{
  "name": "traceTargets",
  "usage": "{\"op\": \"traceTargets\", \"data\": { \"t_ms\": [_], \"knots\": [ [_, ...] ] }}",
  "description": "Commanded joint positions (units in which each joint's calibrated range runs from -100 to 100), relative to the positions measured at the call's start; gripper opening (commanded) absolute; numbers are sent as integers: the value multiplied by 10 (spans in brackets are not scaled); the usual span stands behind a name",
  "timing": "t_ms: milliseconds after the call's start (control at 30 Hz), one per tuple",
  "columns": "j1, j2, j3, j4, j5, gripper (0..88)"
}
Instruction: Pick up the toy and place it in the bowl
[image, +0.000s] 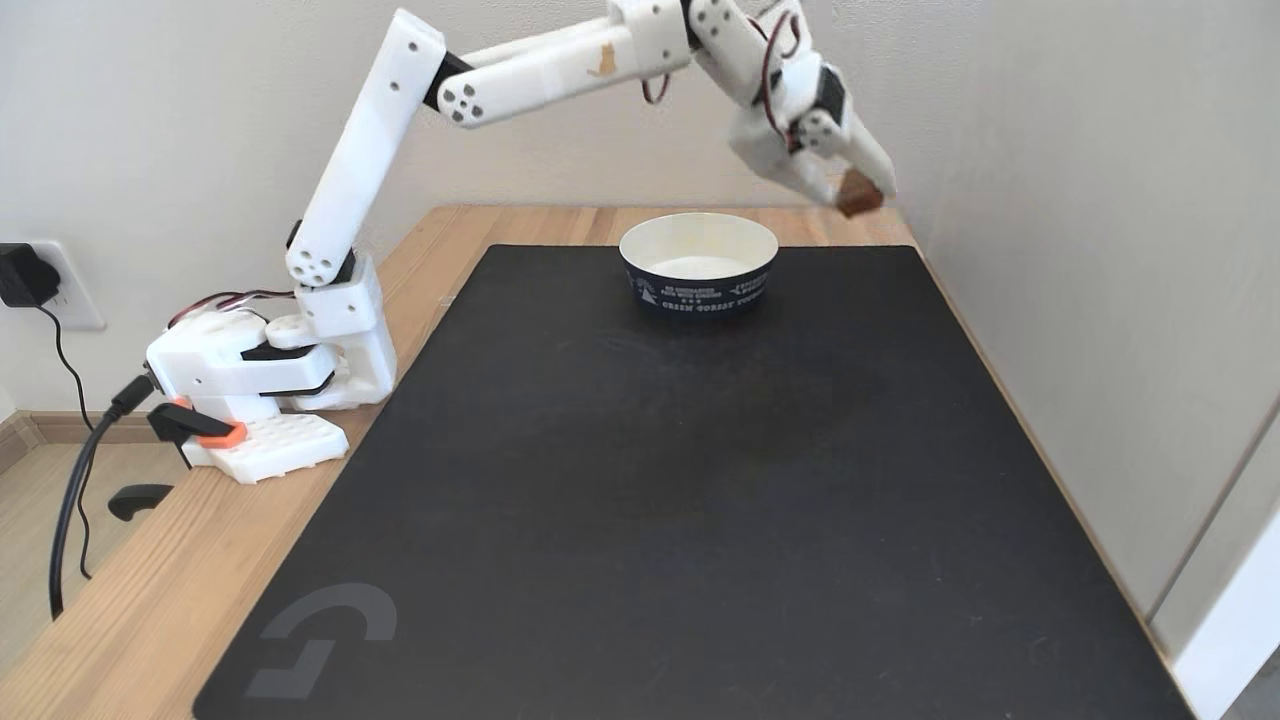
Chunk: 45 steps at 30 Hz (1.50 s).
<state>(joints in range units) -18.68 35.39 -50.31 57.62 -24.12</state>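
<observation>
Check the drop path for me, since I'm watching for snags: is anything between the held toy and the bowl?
Nothing visible is. The gripper holds the toy in the air, up and to the right of the bowl in the fixed view. The bowl looks empty and open-topped.

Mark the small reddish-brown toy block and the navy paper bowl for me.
Small reddish-brown toy block (859, 194), fixed view: its visible face, held in the jaws.
Round navy paper bowl with cream inside (700, 291), fixed view: its lettered outer wall.
</observation>
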Motion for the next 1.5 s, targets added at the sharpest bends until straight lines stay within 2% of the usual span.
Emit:
{"op": "traceTargets", "data": {
  "t_ms": [0, 133, 233, 333, 500, 533, 667, 867, 1033, 1333, 1400, 1467],
  "knots": [
    [-99, -11, -46, -16, -2, 22],
    [-186, -9, -9, -12, -6, 22],
    [-222, -9, 14, 13, -47, 22],
    [-232, -10, 12, 39, -48, 22],
    [-213, -22, -11, 111, -44, 22],
    [-205, -40, -36, 172, -38, 22],
    [-200, -83, -60, 220, 5, 22],
    [-200, -183, 108, 213, 12, 22],
    [-182, -193, 211, 205, 14, 22],
    [-175, -194, 264, 179, 16, 25],
    [-176, -194, 264, 173, 16, 51],
    [-178, -194, 264, 173, 16, 118]
  ]
}}
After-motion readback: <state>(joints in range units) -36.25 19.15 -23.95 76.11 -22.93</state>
